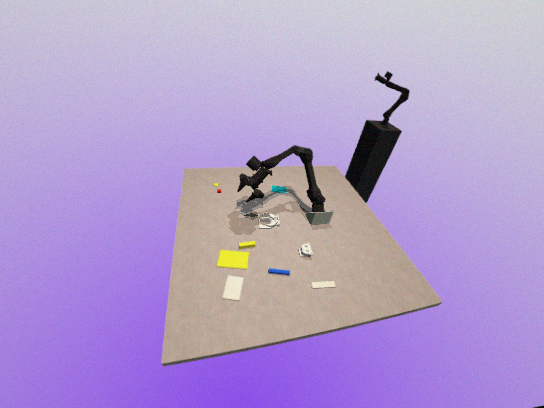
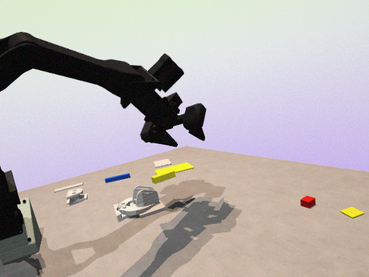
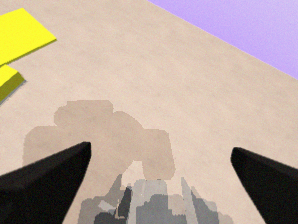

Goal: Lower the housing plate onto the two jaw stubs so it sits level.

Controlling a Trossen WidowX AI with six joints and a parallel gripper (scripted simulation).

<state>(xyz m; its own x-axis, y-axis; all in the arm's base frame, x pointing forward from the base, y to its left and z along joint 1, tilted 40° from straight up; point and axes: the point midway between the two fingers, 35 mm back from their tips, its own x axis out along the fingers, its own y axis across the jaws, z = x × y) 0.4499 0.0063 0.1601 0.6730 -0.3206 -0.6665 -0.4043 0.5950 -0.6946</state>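
End effector (image 1: 244,195) (image 2: 190,142) (image 3: 162,151) hovers wide open and empty, the larger white assembly (image 1: 269,220) (image 2: 145,197) below and off to one side.

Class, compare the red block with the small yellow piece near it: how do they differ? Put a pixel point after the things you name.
The red block (image 1: 219,191) (image 2: 308,201) is red; the small yellow piece (image 1: 216,184) (image 2: 352,212) is yellow. The red block is a chunky box, while the small yellow piece is thin and flat. Both lie on the table, apart from each other.
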